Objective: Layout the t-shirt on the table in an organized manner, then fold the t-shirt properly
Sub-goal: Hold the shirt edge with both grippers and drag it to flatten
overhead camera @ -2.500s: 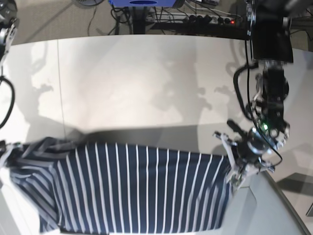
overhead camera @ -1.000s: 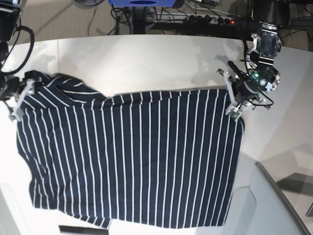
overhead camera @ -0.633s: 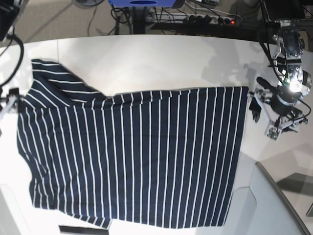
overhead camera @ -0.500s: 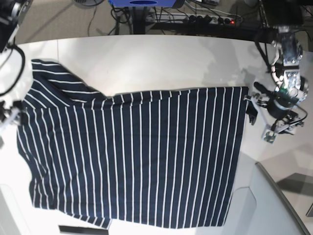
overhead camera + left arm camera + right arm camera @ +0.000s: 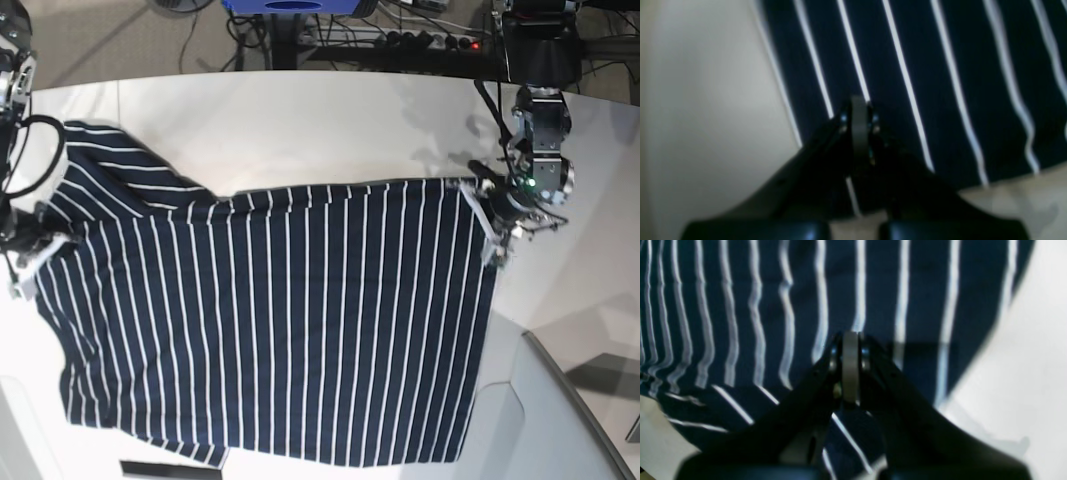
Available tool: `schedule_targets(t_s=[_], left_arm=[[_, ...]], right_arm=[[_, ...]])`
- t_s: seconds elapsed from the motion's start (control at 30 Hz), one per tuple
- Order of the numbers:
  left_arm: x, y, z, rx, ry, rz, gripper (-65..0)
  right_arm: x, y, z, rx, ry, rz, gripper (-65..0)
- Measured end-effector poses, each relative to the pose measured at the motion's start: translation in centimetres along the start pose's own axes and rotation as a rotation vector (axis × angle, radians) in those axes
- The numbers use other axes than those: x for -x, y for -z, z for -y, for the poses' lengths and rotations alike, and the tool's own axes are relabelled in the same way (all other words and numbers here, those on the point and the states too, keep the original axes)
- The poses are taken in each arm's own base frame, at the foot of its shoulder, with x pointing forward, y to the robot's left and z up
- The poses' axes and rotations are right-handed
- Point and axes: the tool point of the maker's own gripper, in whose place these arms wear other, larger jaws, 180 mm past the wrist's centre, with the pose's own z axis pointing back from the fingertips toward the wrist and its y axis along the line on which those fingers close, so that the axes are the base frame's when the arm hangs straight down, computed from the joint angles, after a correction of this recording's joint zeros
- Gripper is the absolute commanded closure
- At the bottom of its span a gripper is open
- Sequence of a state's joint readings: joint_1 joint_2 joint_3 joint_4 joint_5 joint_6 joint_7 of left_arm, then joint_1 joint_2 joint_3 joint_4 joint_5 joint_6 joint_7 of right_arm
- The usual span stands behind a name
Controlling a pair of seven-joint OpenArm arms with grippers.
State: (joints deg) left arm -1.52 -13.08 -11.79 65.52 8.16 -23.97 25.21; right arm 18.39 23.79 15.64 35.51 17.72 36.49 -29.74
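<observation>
Black jaws on the left gripper (image 5: 858, 110) are pressed together, their tips down at the striped cloth near its edge; whether any fabric is pinched between them cannot be told, as the wrist view is blurred. The right gripper (image 5: 850, 346) shows the same: jaws together down at rumpled stripes, with no fold of cloth visibly rising between them.

A moment ago both sets of jaws stood apart and clear of the t-shirt (image 5: 270, 320), just off its two side edges. Now each has come back in over the cloth and closed, the left gripper (image 5: 500, 225) at the shirt's far right corner in the base view, the right gripper (image 5: 35, 255) at its left edge below the sleeve. The shirt itself lies where it lay then. That suggests the spreading is largely done and a fresh grasp for straightening or the first fold is beginning.

The base view alone shows the whole layout: the t-shirt spread nearly flat on the white desk (image 5: 300, 130), stripes running front to back, one sleeve bunched at the far left corner. The right wrist view adds wavy wrinkles and diagonal stripes of a folded-over flap, which the base view barely hints at.
</observation>
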Motion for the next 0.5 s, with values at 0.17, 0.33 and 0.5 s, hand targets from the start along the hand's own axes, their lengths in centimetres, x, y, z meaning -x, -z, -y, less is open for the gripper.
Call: schedule_targets(t_s=[0.17,0.33,0.5], left_arm=[[0.7,0.2,0.1,0.004,-0.022,0.034,0.0],[1.7,-0.2,0.6,0.008,-0.025,0.041,0.0],[2.8,-1.2,1.4,0.011,-0.011,0.043,0.0]], right_arm=[[2.6,-0.3,0.9,0.005,0.027,-0.014,-0.2],[3.9,-0.4,1.1,0.008,0.055,0.004,-0.2],[4.5,-0.6,1.3,0.025,0.064,0.018,-0.2]])
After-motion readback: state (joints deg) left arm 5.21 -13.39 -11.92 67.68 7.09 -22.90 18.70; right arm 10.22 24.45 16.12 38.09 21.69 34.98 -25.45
